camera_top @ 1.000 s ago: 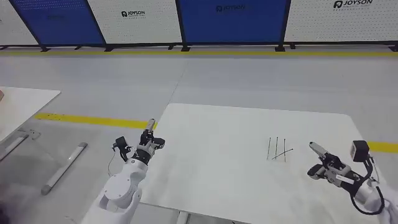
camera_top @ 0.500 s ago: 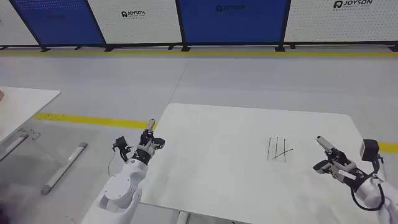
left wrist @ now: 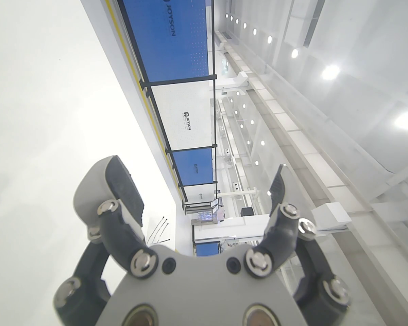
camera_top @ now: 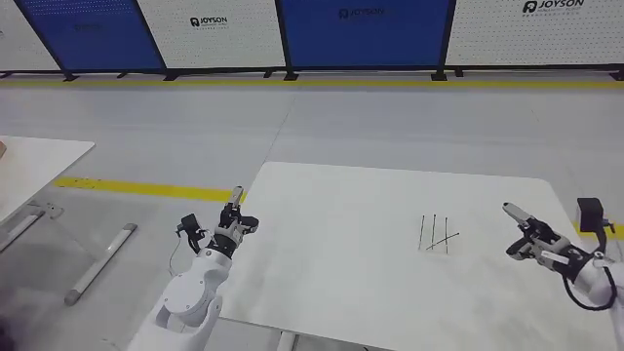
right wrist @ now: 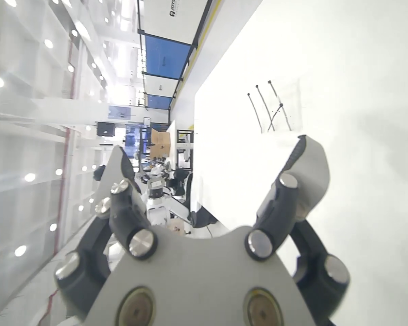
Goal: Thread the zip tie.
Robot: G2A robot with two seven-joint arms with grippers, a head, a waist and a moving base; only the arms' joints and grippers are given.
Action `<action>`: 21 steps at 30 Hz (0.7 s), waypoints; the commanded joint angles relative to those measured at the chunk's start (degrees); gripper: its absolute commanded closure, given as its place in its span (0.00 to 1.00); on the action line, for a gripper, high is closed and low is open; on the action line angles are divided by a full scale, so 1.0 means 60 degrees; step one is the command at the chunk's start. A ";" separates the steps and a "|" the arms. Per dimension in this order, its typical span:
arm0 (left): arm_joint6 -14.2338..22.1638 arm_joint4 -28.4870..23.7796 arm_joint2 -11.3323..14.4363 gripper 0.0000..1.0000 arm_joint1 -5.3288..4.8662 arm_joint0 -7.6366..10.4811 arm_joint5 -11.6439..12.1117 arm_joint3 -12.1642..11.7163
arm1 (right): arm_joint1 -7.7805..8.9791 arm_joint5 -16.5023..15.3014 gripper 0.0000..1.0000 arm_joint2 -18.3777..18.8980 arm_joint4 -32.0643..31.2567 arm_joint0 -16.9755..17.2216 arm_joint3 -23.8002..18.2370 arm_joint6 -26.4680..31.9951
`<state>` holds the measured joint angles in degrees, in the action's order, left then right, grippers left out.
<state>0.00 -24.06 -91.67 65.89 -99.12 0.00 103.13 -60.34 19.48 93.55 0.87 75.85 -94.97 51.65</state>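
L gripper sat at the table's left edge, nearer the back corner. It pointed away from the robot along that edge. L wrist view: gripper was rolled on its side, with the tabletop to one side and the ceiling to the other. Jaws were wide apart, nothing between the pads.

R gripper hung over the table's right edge, forearm coming in from the front-right corner, and it pointed in toward the zip ties. R wrist view: gripper was also rolled sideways. Jaws were wide apart and empty.

Zip ties lay flat on the table's right half, untouched. There were 3 approx. parallel and a 4th lying slantwise across them. They were near the R gripper but not touching it, and well apart from the L gripper. In the L wrist view they showed far off across the table.
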 commanded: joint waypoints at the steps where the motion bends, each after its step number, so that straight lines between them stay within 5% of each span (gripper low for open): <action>1: 0.0000 0.0000 0.0000 0.00 0.0000 0.0000 0.0000 0.0000 | 0.0078 0.0000 0.00 -0.0246 -0.0799 -0.0431 0.0261 0.0519; 10: 0.0000 0.0000 0.0000 0.00 0.0000 0.0000 0.0000 0.0000 | 0.0063 0.0000 0.00 -0.1763 -0.1806 -0.2252 0.2035 0.2099; 17: 0.0000 0.0000 0.0000 0.00 0.0000 0.0000 0.0000 0.0000 | -0.0070 -0.0561 0.00 -0.2789 -0.1817 -0.3040 0.3508 0.2067; 21: 0.0000 0.0000 0.0000 0.00 0.0000 0.0000 0.0000 0.0000 | -0.0076 -0.0589 0.00 -0.2831 -0.1833 -0.3077 0.3583 0.2062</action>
<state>0.00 -24.06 -91.67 65.89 -99.12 0.00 103.13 -60.80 15.87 76.50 -10.14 57.32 -73.34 64.01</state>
